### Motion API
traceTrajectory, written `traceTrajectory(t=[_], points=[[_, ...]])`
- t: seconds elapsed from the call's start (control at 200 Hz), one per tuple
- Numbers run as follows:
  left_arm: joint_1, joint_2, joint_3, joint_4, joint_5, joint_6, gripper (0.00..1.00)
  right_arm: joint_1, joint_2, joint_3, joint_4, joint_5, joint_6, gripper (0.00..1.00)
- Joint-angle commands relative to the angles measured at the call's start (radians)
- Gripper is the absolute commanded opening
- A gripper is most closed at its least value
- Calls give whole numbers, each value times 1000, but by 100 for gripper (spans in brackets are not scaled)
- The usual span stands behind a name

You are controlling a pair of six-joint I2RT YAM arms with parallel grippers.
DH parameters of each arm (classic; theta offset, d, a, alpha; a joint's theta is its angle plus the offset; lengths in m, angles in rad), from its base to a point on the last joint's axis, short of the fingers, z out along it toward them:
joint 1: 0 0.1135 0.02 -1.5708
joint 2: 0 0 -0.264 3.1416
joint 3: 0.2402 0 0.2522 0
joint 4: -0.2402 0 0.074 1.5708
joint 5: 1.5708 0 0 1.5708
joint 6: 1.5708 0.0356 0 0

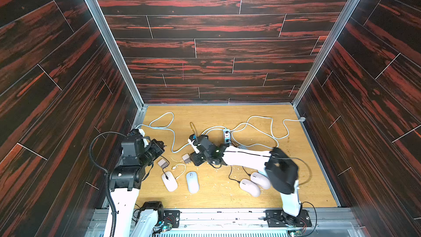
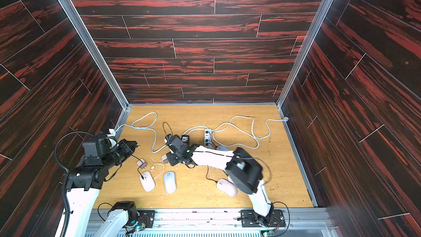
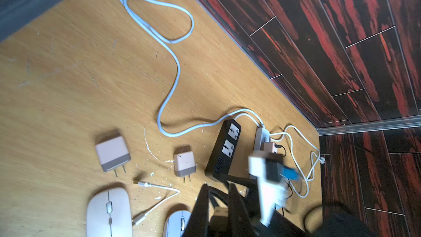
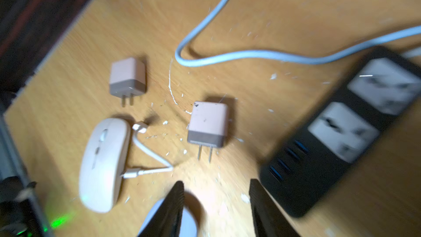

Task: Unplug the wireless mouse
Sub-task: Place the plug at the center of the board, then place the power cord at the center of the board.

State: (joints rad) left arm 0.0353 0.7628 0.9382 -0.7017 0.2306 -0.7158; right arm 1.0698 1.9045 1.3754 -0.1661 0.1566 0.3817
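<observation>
Your left gripper (image 1: 162, 145) hangs over the table, jaws clenched on the end of a black cable (image 1: 164, 172). The white mouse (image 1: 169, 181) lies close beside those jaws. Your right gripper (image 4: 216, 182) hovers with jaws released, a charger (image 4: 208, 124) just ahead and a power strip (image 4: 341, 133) alongside.

Bare table (image 4: 255, 92) separates a charger (image 4: 208, 124) from the black power strip (image 4: 330, 156); cable (image 4: 227, 54) borders it.
</observation>
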Motion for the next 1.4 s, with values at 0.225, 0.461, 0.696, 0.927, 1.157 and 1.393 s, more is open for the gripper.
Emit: traceTrajectory(t=[0.225, 0.461, 0.696, 0.927, 1.157, 1.393], points=[[-350, 110, -35, 117, -184, -135, 0, 5, -514, -381, 124, 230, -9, 46], [-591, 218, 10, 212, -372, -224, 0, -6, -706, -514, 37, 354, 5, 44], [-800, 262, -22, 283, -553, -422, 0, -48, -807, -610, 27, 345, 49, 44], [-970, 344, -43, 312, -645, -559, 0, -55, -826, -637, 20, 335, 61, 43], [-1043, 338, -186, 343, -742, -643, 0, -57, -855, -665, 9, 343, 84, 44], [-946, 399, -247, 343, -757, -523, 0, -57, -865, -677, -5, 337, 111, 44]])
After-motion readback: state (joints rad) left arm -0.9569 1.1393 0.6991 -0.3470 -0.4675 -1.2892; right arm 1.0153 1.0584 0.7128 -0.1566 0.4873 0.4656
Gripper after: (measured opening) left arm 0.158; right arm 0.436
